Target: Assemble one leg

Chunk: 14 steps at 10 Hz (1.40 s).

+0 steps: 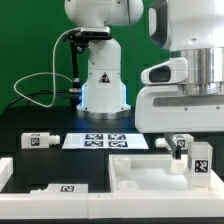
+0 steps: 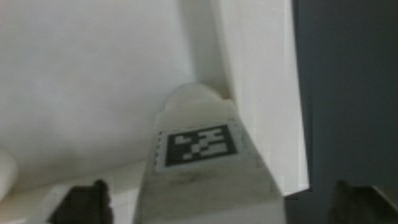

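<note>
In the wrist view a white leg [image 2: 205, 150] with a black marker tag stands upright on the white tabletop panel [image 2: 89, 70]. My gripper [image 2: 222, 203] is open. Its dark fingertips [image 2: 80, 202] stand wide apart on either side of the leg and are clear of it. In the exterior view my gripper [image 1: 192, 132] hangs low at the exterior view's right, over the tabletop's [image 1: 135, 172] right edge and a tagged white leg [image 1: 200, 160]. Its fingers are hard to make out there.
More white tagged legs lie at the exterior view's left [image 1: 40, 140], at the front left [image 1: 62, 189] and at the right [image 1: 180, 144]. The marker board [image 1: 97, 140] lies before the arm's base [image 1: 103, 85]. A green backdrop stands behind.
</note>
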### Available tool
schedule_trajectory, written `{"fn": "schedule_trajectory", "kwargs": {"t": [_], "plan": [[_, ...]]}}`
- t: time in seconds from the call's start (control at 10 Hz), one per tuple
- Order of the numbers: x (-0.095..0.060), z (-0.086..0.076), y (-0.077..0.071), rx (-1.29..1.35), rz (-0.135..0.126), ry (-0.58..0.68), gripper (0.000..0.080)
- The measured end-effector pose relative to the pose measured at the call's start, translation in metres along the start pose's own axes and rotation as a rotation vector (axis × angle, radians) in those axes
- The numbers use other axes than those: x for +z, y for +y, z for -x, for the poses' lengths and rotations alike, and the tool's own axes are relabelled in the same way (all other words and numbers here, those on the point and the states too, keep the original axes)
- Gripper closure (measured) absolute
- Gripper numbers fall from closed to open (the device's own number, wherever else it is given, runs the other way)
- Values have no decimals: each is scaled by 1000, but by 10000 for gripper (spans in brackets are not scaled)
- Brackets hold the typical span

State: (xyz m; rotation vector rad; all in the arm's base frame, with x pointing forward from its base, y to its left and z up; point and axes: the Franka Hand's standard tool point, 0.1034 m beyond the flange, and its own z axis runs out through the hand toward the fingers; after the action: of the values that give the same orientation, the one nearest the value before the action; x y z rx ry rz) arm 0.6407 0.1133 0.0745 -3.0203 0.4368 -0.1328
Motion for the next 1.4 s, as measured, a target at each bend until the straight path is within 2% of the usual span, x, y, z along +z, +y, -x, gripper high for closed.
{"fn": "schedule_trajectory", "kwargs": {"t": [0.2, 0.5, 0.7, 0.9, 1.0, 1.1, 1.2, 1.3, 1.4], "plan": [[0, 1, 1, 200, -3, -3, 509], [1, 1, 3, 433, -2, -8, 509], [3, 3, 1, 847, -34, -30, 509], [5, 3, -7, 1277, -81, -44, 509], [5, 3, -7, 1338, -92, -34, 509], [5, 3, -7, 1315, -92, -33, 509], [5, 3, -6, 1257, -92, -30, 395], [4, 1, -4, 1063, -85, -17, 395], [2, 1, -1, 828, -76, -10, 260]]}}
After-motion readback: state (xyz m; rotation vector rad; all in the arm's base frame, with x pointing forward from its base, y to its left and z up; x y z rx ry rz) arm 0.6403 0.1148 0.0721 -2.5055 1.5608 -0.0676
